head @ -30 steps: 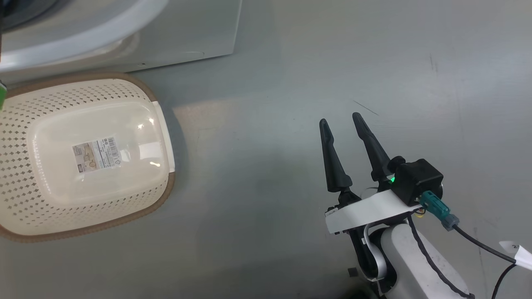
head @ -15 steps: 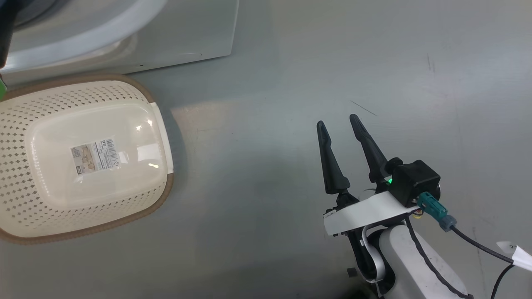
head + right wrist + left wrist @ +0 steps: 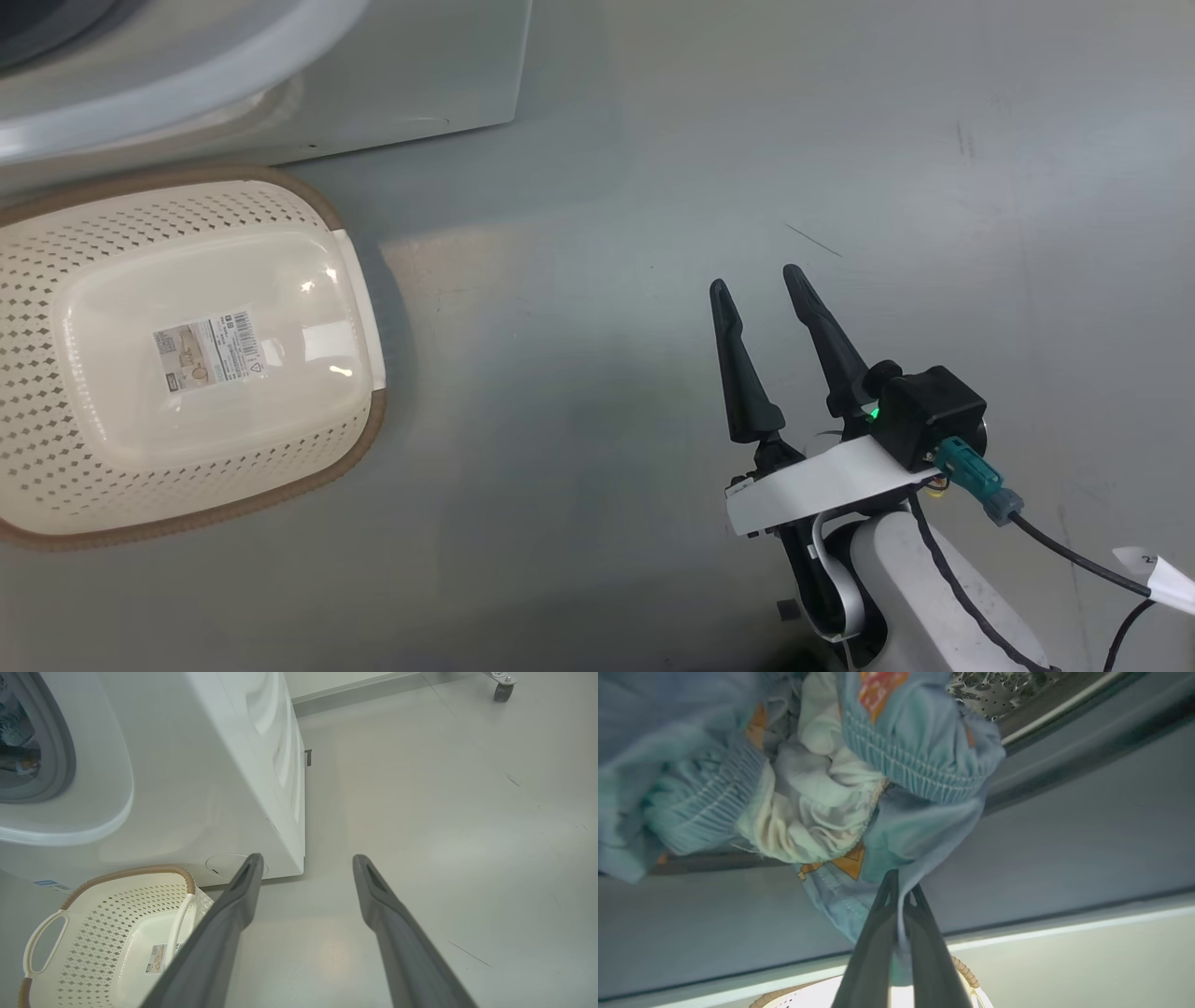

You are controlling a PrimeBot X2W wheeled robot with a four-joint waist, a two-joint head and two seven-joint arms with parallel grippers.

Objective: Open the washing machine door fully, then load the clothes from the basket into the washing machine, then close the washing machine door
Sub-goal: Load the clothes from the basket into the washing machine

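Left gripper newly clenched on the clothes at the washing machine; right gripper still open.

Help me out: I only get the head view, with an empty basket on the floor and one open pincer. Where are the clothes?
Observer: The left wrist view has them. The clothes are bunched at the mouth of a steel drum.
Operator: Is anything holding them?
Observer: Yes. The left pincer is shut on a hanging fold of the blue fabric.
Operator: So is the machine's door shut?
Observer: No. In the right wrist view the round opening of the washing machine stands uncovered, and some cloth is visible inside.
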